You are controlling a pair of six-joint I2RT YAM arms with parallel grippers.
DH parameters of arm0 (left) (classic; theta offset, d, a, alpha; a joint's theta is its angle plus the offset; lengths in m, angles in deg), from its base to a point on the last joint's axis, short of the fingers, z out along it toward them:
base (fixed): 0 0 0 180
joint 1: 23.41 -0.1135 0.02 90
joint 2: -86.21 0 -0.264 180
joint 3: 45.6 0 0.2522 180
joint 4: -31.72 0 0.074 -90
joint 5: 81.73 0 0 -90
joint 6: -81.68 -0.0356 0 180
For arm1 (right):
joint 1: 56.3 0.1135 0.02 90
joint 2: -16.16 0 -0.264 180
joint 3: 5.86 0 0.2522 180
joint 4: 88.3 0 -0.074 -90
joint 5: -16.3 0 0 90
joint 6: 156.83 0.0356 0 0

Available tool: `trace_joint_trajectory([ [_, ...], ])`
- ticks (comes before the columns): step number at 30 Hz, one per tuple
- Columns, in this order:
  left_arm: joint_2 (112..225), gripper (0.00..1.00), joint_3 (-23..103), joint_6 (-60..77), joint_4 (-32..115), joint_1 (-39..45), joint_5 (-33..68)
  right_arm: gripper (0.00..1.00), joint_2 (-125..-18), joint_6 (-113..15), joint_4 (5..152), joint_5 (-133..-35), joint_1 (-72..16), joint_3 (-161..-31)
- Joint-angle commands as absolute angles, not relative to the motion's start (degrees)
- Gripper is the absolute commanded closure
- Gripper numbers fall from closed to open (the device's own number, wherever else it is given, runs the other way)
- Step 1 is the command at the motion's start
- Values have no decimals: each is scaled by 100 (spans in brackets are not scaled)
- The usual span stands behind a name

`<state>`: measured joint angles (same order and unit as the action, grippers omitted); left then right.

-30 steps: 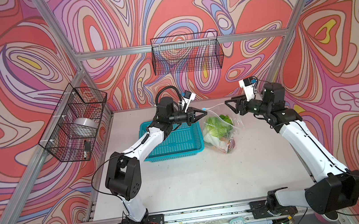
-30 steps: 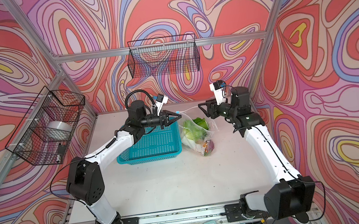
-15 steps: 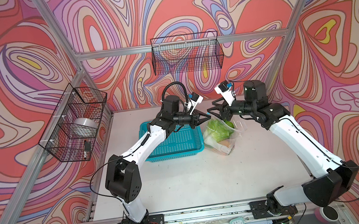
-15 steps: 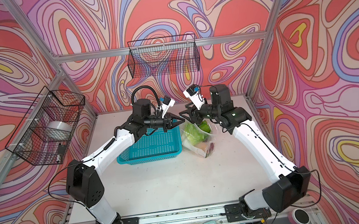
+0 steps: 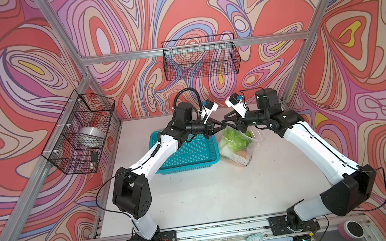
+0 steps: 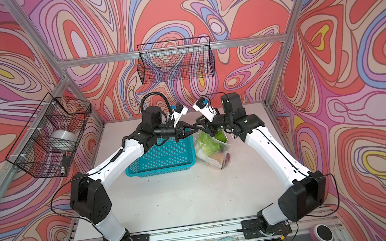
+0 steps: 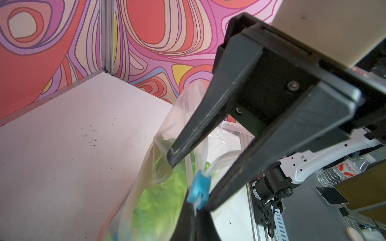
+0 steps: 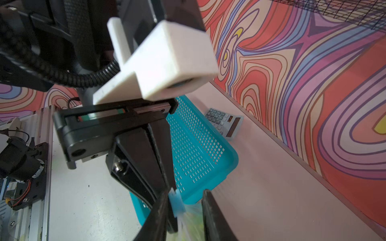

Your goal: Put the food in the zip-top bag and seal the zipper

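Food (image 5: 233, 139) in zip-top bag (image 5: 255, 139): done. L gripper (image 8: 169, 187) clamps bag mouth; R gripper (image 5: 225, 123) jaws apart round zipper slider (image 7: 198, 188). You've sealing left.

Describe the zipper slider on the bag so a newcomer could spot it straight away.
On the white table, right of the teal basket, sits a clear bag with green cabbage inside. At its raised top corner is the slider: a small light-blue plastic tab, set apart by colour from the clear, whitish strip beside it.
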<state>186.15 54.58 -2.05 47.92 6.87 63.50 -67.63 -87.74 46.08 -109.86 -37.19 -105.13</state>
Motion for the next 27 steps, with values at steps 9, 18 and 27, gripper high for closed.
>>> trace_joint_trajectory([
  [9,18311,100,5465,-438,4829,677,6355,75,-6885,-8832,4466,-11204,-3699,-10454],
  [18,18272,100,5491,-550,4930,679,6272,83,-6939,-8850,4373,-11245,-3697,-10461],
  [27,18269,100,5448,-425,4834,640,5743,100,-6789,-8863,4220,-11087,-3697,-10414],
])
